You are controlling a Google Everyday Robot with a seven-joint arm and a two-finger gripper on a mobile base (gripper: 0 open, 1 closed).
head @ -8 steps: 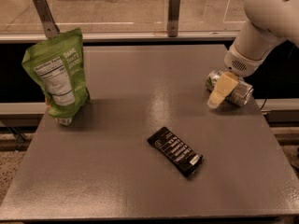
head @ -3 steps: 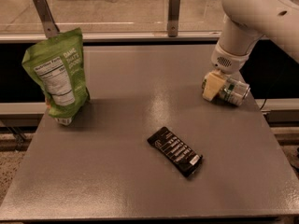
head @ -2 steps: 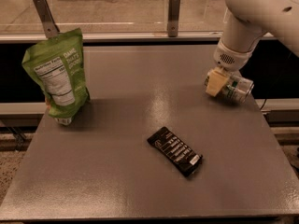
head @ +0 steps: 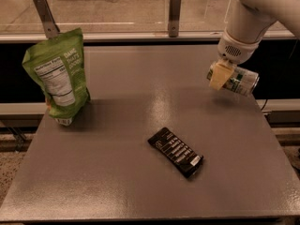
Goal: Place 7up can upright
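The 7up can [head: 242, 80], silver-white with green markings, lies on its side in my gripper [head: 224, 77] at the right side of the grey table [head: 140, 172]. The gripper is shut on the can and holds it a little above the table surface, near the right edge. One cream-coloured finger [head: 219, 75] shows across the can's left end; the other finger is hidden behind the can. The white arm comes down from the upper right.
A green pouch [head: 57, 77] stands upright at the table's left. A flat black wrapped bar [head: 176, 152] lies near the middle front. Two metal posts [head: 174, 14] and a rail run behind the table's far edge.
The gripper has lifted the can slightly off the table and shifted a little right; the can stays on its side. The pouch and the bar have not moved.
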